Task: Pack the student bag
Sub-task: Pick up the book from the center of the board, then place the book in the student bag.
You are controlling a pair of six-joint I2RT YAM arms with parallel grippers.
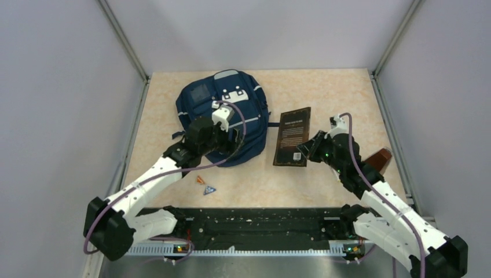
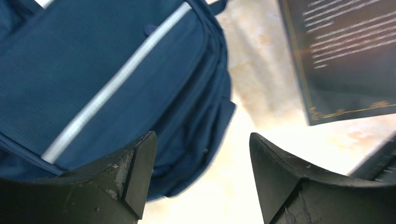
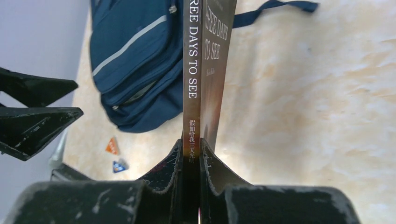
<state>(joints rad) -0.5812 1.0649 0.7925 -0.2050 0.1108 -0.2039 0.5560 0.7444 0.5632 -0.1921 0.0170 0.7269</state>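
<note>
Right gripper (image 3: pixel 191 147) is clamped across the near end of the book (image 1: pixel 292 134), holding it up off the table. Left gripper (image 2: pixel 201 140), jaws apart, hovers at the edge of the student bag (image 1: pixel 223 110), lying far-left beside the book, probably to open it.

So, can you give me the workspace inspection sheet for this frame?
Surface: beige marbled table, no spills seen.
Job's things: navy student bag lying at the rear left; dark book beside it on the right, apart from it.
Clutter: orange triangle and blue triangle near the left arm; brown object behind the right arm.
Grippers: left gripper open above the bag's edge; right gripper shut on the book's near end.
Cables: purple cable loops over the bag; another runs along the right arm.
Surroundings: grey walls.
</note>
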